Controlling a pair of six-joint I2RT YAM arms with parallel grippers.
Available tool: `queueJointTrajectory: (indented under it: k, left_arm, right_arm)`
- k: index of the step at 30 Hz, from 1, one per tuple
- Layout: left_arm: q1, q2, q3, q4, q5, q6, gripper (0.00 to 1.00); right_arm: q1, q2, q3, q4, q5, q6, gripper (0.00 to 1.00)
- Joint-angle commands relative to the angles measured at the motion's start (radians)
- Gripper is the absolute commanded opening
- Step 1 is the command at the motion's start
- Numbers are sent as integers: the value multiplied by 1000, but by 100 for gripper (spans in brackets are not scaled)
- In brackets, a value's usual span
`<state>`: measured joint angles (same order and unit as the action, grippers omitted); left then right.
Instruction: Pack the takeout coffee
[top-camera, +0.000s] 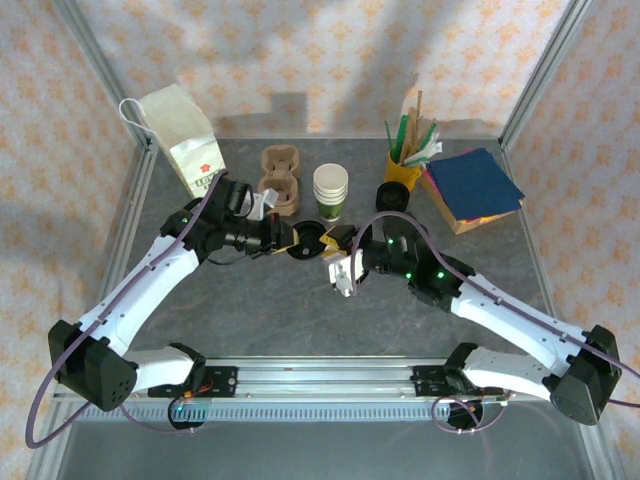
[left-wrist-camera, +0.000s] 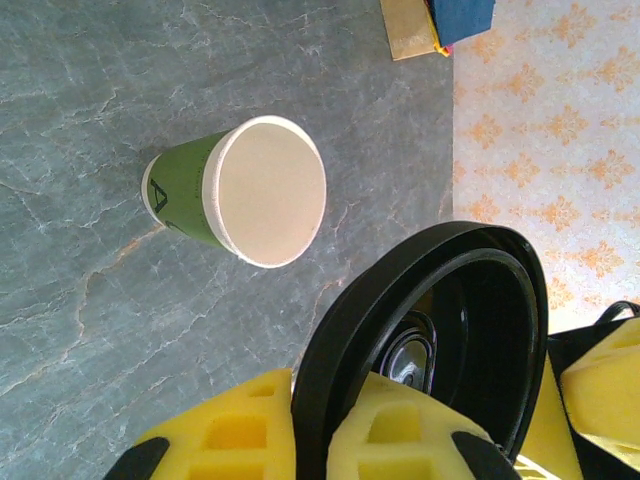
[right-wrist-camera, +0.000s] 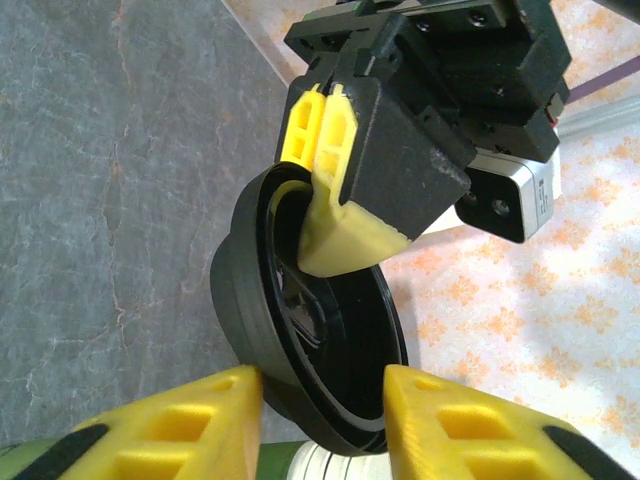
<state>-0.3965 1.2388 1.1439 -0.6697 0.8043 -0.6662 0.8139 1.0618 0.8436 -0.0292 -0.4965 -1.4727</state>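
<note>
My left gripper (top-camera: 290, 243) (left-wrist-camera: 312, 420) is shut on the rim of a single black lid (top-camera: 306, 243) (left-wrist-camera: 480, 300) (right-wrist-camera: 270, 300), held on edge above the table's middle. My right gripper (top-camera: 338, 262) (right-wrist-camera: 325, 400) is open, and its yellow fingers (right-wrist-camera: 190, 430) flank the lid's lower edge, one of them at the rim. The left gripper's fingers (right-wrist-camera: 330, 230) pinch the lid from the opposite side. A stack of lidless white-and-green cups (top-camera: 331, 192) (left-wrist-camera: 255, 190) (right-wrist-camera: 320, 468) stands upright just behind the lid. The lidded takeout coffee is out of view.
A white paper bag (top-camera: 185, 140) stands at the back left, with a brown cup carrier (top-camera: 280, 180) beside it. A pile of black lids (top-camera: 397, 195), a yellow holder of stirrers (top-camera: 403, 168) and blue napkins (top-camera: 472, 183) (left-wrist-camera: 460, 15) sit at the back right.
</note>
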Motion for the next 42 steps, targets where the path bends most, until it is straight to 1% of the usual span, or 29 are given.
queueJointTrajectory:
  k: [1, 3, 9, 11, 12, 14, 16, 21, 23, 26, 28, 30, 32, 33, 34, 36, 37, 39, 42]
  left_arm:
    - [4, -15, 7, -40, 24, -7, 0]
    - [4, -19, 1, -33, 30, -10, 0]
    - [4, -27, -13, -23, 42, -14, 0]
    - [4, -33, -16, -14, 49, -19, 0]
    - [4, -35, -17, -10, 52, -22, 2]
    - [4, -40, -18, -3, 55, -28, 10]
    - [5, -47, -18, 11, 59, -32, 20]
    - [26, -84, -1, 46, 37, -33, 51]
    - [54, -117, 4, 70, 16, -41, 58]
    - [123, -174, 10, 99, -35, -44, 66]
    - [157, -210, 19, 97, -115, -24, 70]
    - [163, -243, 24, 101, -222, 0, 75]
    - [163, -272, 1, 141, -289, 8, 75]
    - [163, -287, -12, 157, -324, 8, 75]
    - [163, -298, -21, 166, -352, 12, 75]
    - [163, -326, -46, 196, -407, 19, 75]
    - [163, -339, -62, 217, -420, 20, 75]
    - [163, -367, -102, 267, -437, 22, 75]
    - [163, -405, -165, 340, -455, 25, 75]
  right_arm:
    - [11, 5, 36, 21, 12, -2, 29]
    - [15, 12, 41, 15, 14, -1, 24]
    - [38, 34, 44, 17, 58, 4, 21]
    - [41, 38, 48, 17, 65, 17, 17]
    - [41, 40, 52, 15, 69, 29, 12]
    - [41, 43, 60, 8, 72, 55, 4]
    - [41, 43, 69, 1, 73, 94, 0]
    - [41, 27, 69, -17, 51, 188, 0]
    - [42, 15, 66, -24, 47, 236, 0]
    - [42, 6, 72, -20, 54, 361, 0]
    - [41, 9, 88, -25, 59, 458, 0]
    - [42, 8, 101, -37, 58, 543, 0]
    - [41, 1, 112, -59, 17, 597, 0]
    - [42, -5, 113, -45, 7, 661, 0]
    - [41, -6, 121, -23, 21, 742, 0]
    - [41, 10, 170, -11, 121, 956, 0]
    - [42, 25, 199, -31, 170, 1029, 0]
    - [42, 69, 273, -104, 228, 1155, 0]
    - [33, 144, 362, -204, 249, 1309, 0]
